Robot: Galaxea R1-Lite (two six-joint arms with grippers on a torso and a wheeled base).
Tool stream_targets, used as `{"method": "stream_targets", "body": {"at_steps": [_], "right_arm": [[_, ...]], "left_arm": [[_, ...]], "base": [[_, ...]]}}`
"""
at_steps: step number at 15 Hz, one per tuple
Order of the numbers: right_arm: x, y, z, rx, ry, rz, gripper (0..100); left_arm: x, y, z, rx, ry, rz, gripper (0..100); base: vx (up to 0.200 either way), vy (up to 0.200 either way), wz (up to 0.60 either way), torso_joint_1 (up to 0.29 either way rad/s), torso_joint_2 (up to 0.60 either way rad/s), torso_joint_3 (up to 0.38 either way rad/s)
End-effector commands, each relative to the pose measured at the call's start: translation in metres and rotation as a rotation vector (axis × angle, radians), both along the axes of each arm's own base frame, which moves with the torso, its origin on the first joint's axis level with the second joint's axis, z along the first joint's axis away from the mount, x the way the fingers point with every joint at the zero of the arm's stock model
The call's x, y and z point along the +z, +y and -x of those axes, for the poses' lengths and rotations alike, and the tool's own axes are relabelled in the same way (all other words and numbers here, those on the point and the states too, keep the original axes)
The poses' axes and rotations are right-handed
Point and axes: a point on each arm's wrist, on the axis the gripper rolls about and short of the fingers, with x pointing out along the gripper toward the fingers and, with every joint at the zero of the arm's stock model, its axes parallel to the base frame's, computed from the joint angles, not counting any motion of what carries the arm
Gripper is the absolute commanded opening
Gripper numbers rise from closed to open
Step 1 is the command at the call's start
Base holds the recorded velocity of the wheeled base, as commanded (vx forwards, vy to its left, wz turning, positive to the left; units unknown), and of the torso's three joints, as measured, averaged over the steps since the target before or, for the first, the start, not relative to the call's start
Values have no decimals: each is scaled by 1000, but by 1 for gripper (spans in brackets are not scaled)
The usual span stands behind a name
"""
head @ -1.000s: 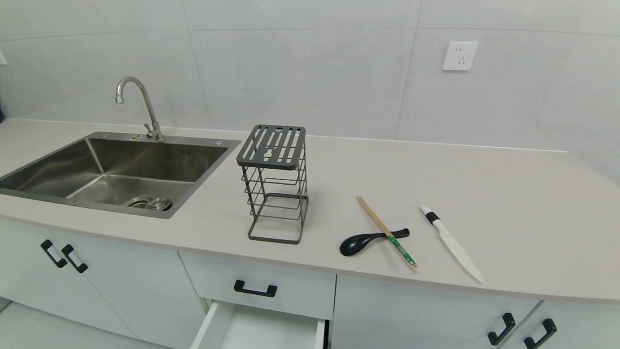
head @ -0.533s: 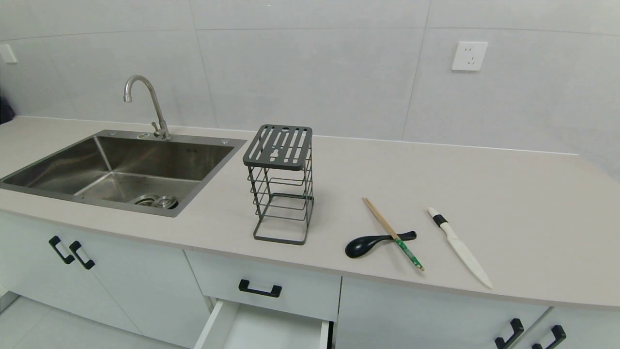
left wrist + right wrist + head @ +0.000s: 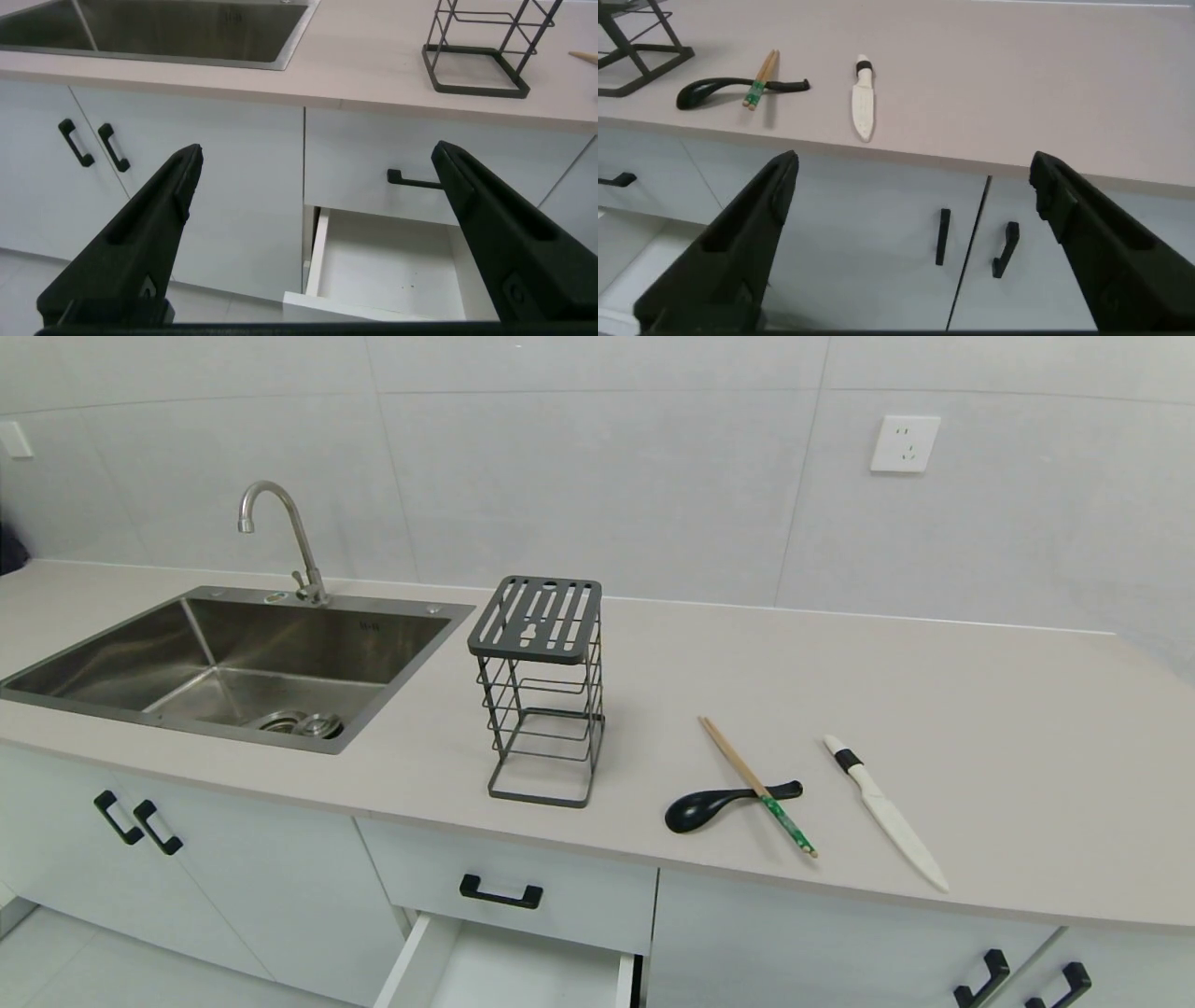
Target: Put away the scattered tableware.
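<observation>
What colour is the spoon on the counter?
Black all over. The spoon shows best in the head view.

bright, even, diffuse light; faint shadow under the spoon [image 3: 689, 814] on the desk [image 3: 934, 691]; head view's edges bend slightly.

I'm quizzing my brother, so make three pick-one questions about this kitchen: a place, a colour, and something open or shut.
1. Where do the chopsticks lie? A far from the spoon; B across the spoon's handle; C standing upright.
2. What colour is the spoon? A black; B red; C white.
3. The lower drawer is: A shut; B missing; C open.
Answers: 1 B, they cross its handle. 2 A, it is all black. 3 C, it is pulled out.
</observation>
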Motion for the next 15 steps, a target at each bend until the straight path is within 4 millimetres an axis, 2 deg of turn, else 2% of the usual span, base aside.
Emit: {"method": "stream_targets", "body": {"at_steps": [1, 3, 5, 6, 7, 8, 10, 15], "right_arm": [[-1, 0, 4, -12, -53, 9, 100], [0, 1, 4, 7, -66, 7, 100], [51, 1, 10, -6, -271, 5, 100], [99, 1, 10, 7, -339, 8, 100], [111, 2, 7, 54, -328, 14, 100], [110, 2, 4, 82, -299, 16, 100], [98, 4, -12, 183, -91, 9, 100], [97, 5, -22, 220, 5, 0, 100]], "left_arm": [[0, 0, 0, 1, 1, 1, 100], [0, 0, 0, 1, 1, 1, 100], [0, 0, 0, 1, 1, 1, 100], [0, 0, 0, -1, 1, 1, 100], [0, 0, 0, 1, 1, 1, 100], [0, 0, 0, -1, 1, 1, 100], [0, 0, 0, -1, 1, 1, 100], [0, 0, 0, -1, 1, 1, 100]], "base": [[0, 0, 0, 0, 0, 0], [0, 0, 0, 0, 0, 0], [0, 0, 0, 0, 0, 0], [0, 0, 0, 0, 0, 0], [0, 0, 0, 0, 0, 0], [0, 0, 0, 0, 0, 0], [0, 0, 0, 0, 0, 0], [0, 0, 0, 0, 0, 0]]}}
